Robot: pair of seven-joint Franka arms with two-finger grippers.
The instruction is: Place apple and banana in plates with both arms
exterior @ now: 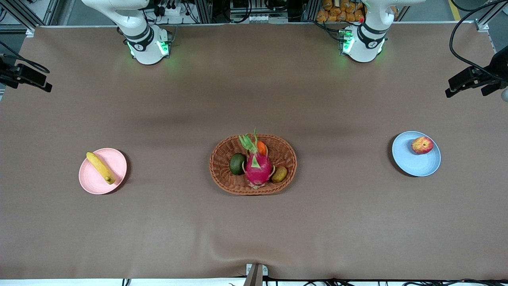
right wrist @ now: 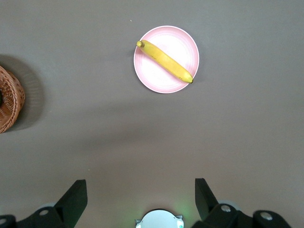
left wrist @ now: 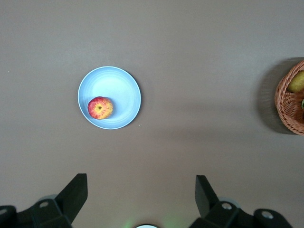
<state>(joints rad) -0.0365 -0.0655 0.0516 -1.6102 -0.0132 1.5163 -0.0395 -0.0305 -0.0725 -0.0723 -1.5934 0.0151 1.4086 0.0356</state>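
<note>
Nearest the front camera, on the brown table cover (exterior: 254, 230), sits the round pale pink plastic plate (exterior: 115, 172) toward the right arm's end, with the curved yellow banana (exterior: 101, 167) lying across it, its dark tip pointing toward the camera. Just a touch farther, mid-table, the oval wicker basket (exterior: 222, 178) holds a pink dragon fruit (exterior: 258, 167), a dark green round fruit (exterior: 237, 163), a brownish-green fruit (exterior: 279, 174) and a small orange fruit (exterior: 261, 147) half hidden by the dragon fruit's green leaves. Toward the left arm's end, the round light blue plastic plate (exterior: 412, 165) carries the small red-and-yellow apple (exterior: 422, 145) near its rim. Farther up, the arms' green-lit bases show; both grippers are only partly cut off in the front view. From the wrists, the left gripper (left wrist: 141, 192) hangs high over the table near the blue plate, fingers spread wide, holding nothing; the right gripper (right wrist: 141, 194) does likewise near the pink plate.
</note>
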